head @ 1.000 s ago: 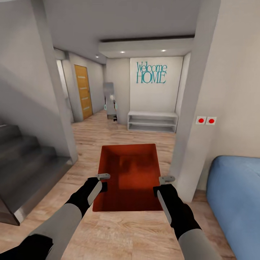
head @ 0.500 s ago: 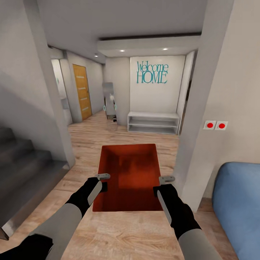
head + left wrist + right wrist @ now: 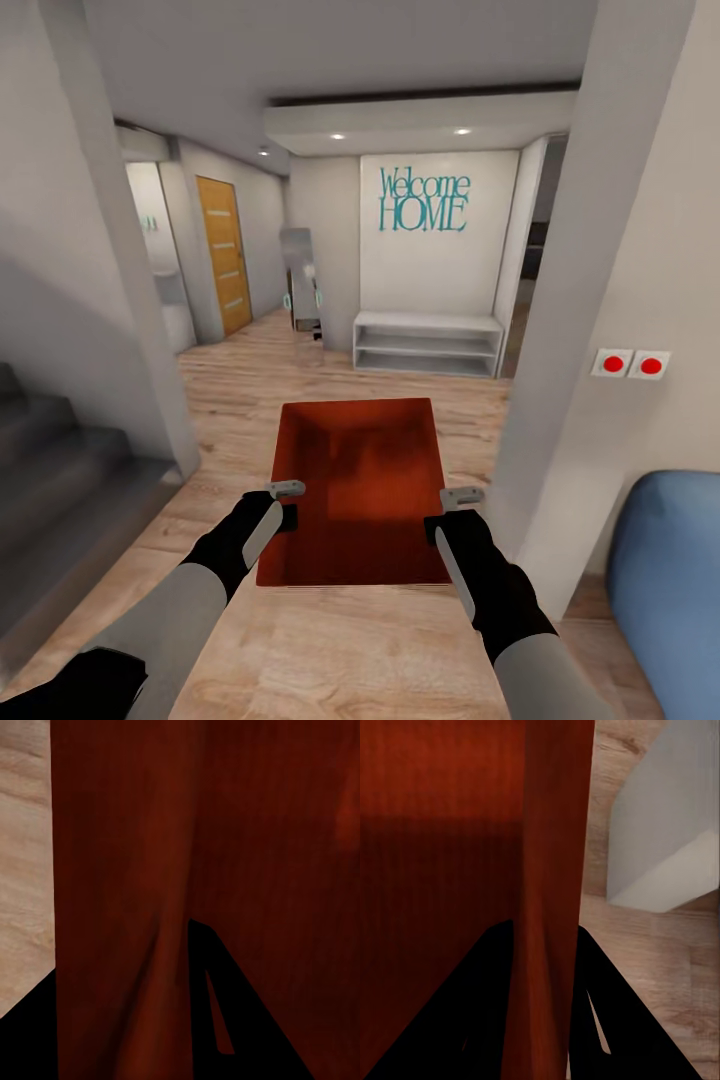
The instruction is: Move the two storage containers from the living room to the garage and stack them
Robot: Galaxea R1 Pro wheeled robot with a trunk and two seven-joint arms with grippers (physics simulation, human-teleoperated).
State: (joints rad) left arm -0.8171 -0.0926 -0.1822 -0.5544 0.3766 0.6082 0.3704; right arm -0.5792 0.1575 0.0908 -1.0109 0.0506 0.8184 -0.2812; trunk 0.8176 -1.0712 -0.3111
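Head view, near end first: left gripper point(image 3: 283, 503) and right gripper point(image 3: 452, 510) each pinch a long side wall of one orange-red storage container point(image 3: 358, 480), carried level above the light wood plank floor point(image 3: 240, 390). Wrist views confirm it: left fingers point(image 3: 217, 1020) straddle the left wall, right fingers point(image 3: 487, 1005) straddle the right wall, both clamped tight on it. One container counted, two grippers. Blue sofa point(image 3: 665, 570) corner at right, grey stairs point(image 3: 60, 490) at left. Two red buttons point(image 3: 631, 364) on the pillar. Farther off: one white shelf point(image 3: 428, 342), "Welcome HOME" lettering point(image 3: 421, 200), one wooden door point(image 3: 222, 252).
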